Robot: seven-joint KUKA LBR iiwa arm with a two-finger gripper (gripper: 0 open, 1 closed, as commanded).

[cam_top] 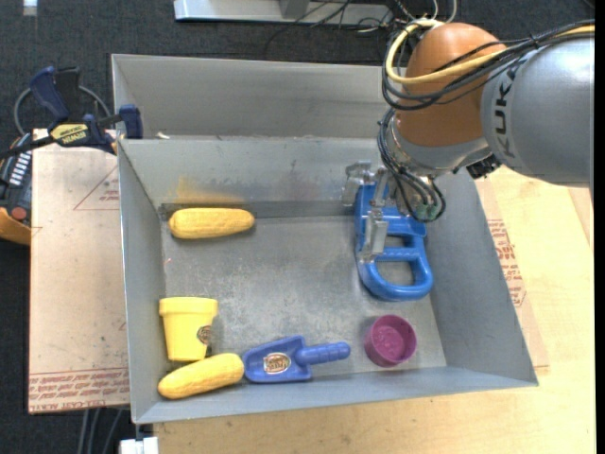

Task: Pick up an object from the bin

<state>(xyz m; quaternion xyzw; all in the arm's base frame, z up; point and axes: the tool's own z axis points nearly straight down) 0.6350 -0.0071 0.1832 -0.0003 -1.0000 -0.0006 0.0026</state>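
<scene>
My gripper hangs low in the right half of the bin, under the orange wrist cover. A blue plastic thing with a loop handle is right at it. The thing's upper part runs up along the gripper, and its loop lies toward the bin's front. The gripper touches or overlaps the blue thing, but I cannot make out whether it grips it. A small purple cup stands just in front of the loop, near the front right corner.
A yellow corn cob lies at the back left. At the front left are a yellow cup, a second corn cob and a blue scoop. The arm comes in over the right rim.
</scene>
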